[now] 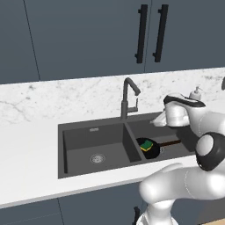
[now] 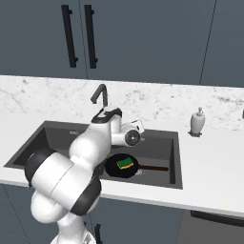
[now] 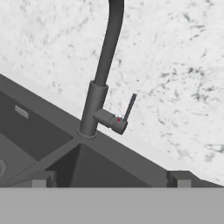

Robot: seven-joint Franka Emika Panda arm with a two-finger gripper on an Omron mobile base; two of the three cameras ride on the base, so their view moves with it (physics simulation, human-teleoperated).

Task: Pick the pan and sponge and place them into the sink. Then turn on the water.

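Observation:
The black pan (image 1: 151, 150) lies in the right basin of the dark grey sink (image 1: 83, 138), its brownish handle (image 1: 171, 143) pointing right. The green-and-yellow sponge (image 1: 146, 144) rests inside the pan. From the right base view, the pan (image 2: 119, 169) and sponge (image 2: 125, 163) sit below my hand. My gripper (image 3: 111, 178) is open with nothing between its fingertips (image 3: 42, 178). It hovers over the right basin, facing the gooseneck faucet (image 3: 98, 105) and its side lever (image 3: 130, 107), a short way off. No water runs from the spout (image 1: 137, 91).
A white soap dispenser (image 2: 198, 121) stands on the marble counter right of the sink. The left basin (image 1: 97, 158) holds only its metal drain. Dark cabinet doors with black handles (image 1: 141, 33) hang above the backsplash.

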